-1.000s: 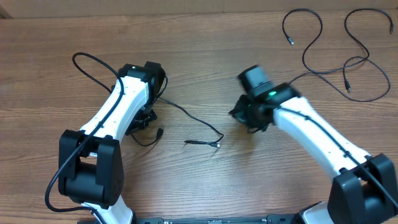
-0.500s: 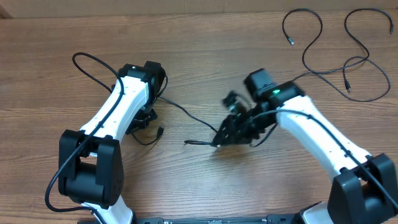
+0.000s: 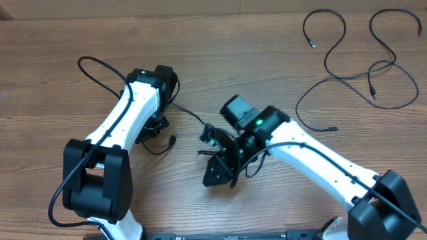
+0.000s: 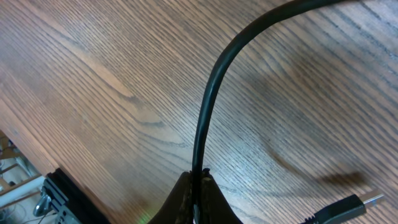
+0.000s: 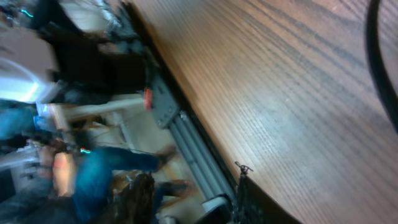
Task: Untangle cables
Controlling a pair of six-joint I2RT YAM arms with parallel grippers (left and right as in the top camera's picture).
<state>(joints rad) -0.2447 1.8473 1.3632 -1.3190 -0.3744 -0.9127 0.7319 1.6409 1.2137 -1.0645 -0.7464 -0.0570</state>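
My left gripper [image 4: 199, 179] is shut on a thin black cable [image 4: 208, 106] that arcs up and away over the wood. In the overhead view this gripper [image 3: 155, 127] sits under the left arm. Its cable [image 3: 190, 115] trails right toward my right gripper [image 3: 220, 175], and a plug end [image 3: 172, 140] lies beside it. The right gripper [image 5: 196, 199] is open over the wood with nothing between its fingers [image 5: 249, 196]. More cables [image 3: 373, 67] lie in loose loops at the far right.
The right arm [image 3: 313, 160] crosses the front right of the wooden table [image 3: 60, 80]. A loose plug [image 3: 331, 128] lies beside it. The left arm's thicker cable [image 3: 93, 70] loops at the far left. Off the table's front edge [image 5: 186, 130], blurred clutter shows.
My right arm has swung left and toward the table's front, and its jaws have opened. A cable end now lies uncovered to the right of that arm. The left arm has not moved.
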